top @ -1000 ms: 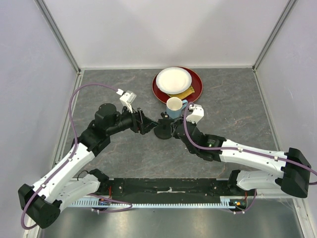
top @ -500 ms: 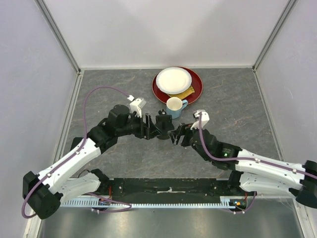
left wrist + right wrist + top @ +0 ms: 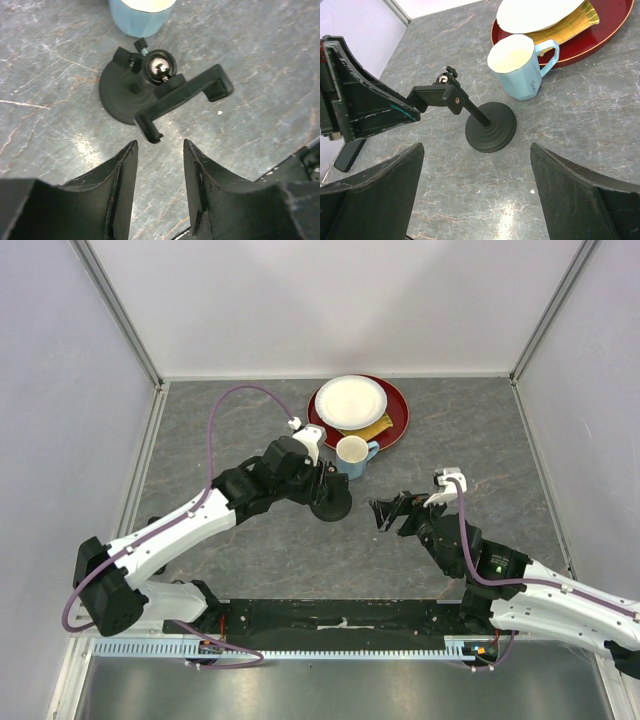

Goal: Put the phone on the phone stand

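two arms flanked the phone stand (image 3: 331, 502), which stood just in front of a blue mug (image 3: 352, 454) with its clamp head (image 3: 182, 95) empty. the left gripper (image 3: 160, 145) hovered right above the clamp, jaws parted and holding nothing; the right gripper (image 3: 476, 148), apart on the other side, gaped wide and carried nothing either. the phone could not be made out in any view (a dark sliver (image 3: 347, 156) below the left gripper was too unclear to call), so the placing looked wholly undone: phone to be fetched, lifted and seated.

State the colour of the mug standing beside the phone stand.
The mug is light blue outside, white inside; the right wrist view shows it best.
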`<act>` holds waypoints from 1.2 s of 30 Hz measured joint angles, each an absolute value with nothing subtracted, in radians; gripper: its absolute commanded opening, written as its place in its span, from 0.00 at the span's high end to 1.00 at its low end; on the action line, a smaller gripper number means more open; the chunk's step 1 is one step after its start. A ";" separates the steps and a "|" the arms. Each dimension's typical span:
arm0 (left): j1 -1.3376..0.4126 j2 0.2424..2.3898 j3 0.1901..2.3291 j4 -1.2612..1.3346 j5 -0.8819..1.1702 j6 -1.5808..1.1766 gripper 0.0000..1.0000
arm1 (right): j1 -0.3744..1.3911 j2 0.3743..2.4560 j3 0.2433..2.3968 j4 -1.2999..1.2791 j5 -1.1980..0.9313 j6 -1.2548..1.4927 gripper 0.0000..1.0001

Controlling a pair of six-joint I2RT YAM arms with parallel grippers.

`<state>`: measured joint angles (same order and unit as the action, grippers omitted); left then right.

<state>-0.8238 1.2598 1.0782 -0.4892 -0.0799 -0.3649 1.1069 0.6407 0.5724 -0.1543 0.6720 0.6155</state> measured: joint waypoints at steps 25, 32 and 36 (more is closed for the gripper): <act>-0.827 1.204 1.076 -0.556 -0.235 -0.291 0.30 | 1.107 0.719 0.563 -0.200 0.670 0.624 0.05; -0.633 0.984 1.028 -0.645 -0.227 -0.368 0.15 | 1.107 0.714 0.560 -0.200 0.669 0.623 0.05; -0.278 0.927 0.966 -0.659 -0.197 -0.456 0.05 | 1.107 0.719 0.560 -0.201 0.662 0.624 0.05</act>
